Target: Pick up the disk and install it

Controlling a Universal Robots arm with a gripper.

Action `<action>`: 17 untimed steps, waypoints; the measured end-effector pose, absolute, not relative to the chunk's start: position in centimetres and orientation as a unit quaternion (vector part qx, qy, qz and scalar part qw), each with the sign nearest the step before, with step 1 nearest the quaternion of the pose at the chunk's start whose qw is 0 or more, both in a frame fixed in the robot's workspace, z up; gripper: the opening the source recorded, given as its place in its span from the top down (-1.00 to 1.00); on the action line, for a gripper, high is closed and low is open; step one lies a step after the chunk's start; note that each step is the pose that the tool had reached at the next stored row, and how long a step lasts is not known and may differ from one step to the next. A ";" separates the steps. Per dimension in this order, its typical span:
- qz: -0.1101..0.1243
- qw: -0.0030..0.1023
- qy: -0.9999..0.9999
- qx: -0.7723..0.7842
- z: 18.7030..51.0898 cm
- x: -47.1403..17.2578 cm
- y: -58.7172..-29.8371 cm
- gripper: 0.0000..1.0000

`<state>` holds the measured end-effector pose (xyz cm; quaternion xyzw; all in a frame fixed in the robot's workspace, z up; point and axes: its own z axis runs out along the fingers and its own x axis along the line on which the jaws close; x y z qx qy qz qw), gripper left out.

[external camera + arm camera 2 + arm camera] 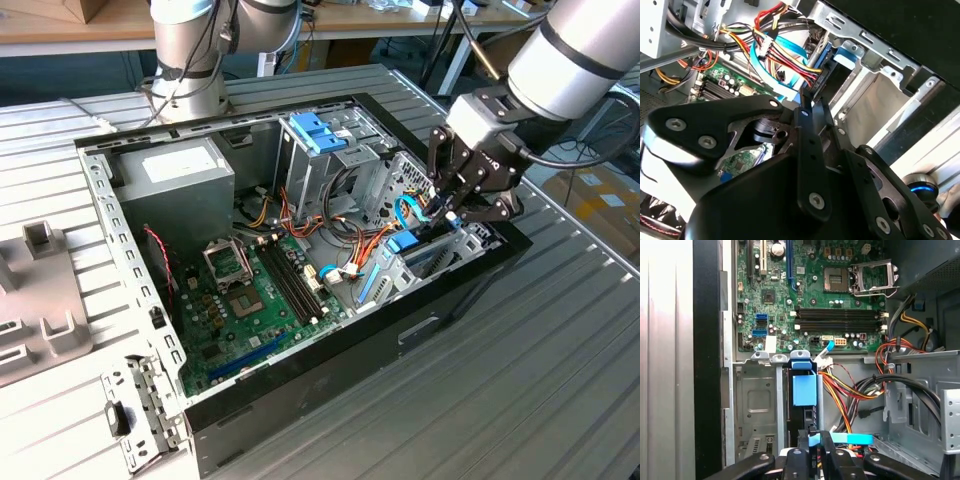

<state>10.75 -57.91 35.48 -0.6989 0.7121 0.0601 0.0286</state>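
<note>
disk [804,390] body hidden in bay, gripper [811,442] linkage cut off by frame edge

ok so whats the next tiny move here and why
Probably a short push straight down into the bay. In the first wrist view the disk stands on edge in the metal drive cage, its blue tab up, and the gripper is part open at its edge, so it looks only partly seated.

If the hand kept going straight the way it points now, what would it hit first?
Most likely the disk, standing on edge in the drive bay directly ahead of the hand. The hand's tips already look very close to it, though depth is unclear.
</note>
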 end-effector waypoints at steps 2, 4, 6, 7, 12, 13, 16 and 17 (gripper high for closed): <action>0.060 0.029 0.712 -0.699 35.6 10.8 -57.9 0.52; 0.060 0.029 0.712 -0.699 35.6 10.8 -57.9 0.69; 0.061 0.028 0.712 -0.699 35.6 10.8 -57.8 0.79; 0.062 0.027 0.712 -0.699 35.4 10.8 -57.8 0.79; 0.067 0.022 0.712 -0.698 34.7 10.8 -58.0 0.79; 0.067 0.021 0.712 -0.698 34.6 10.8 -58.0 0.79; 0.069 0.019 0.712 -0.698 34.3 10.8 -58.2 0.79; 0.070 0.018 0.712 -0.698 34.2 10.8 -58.2 0.79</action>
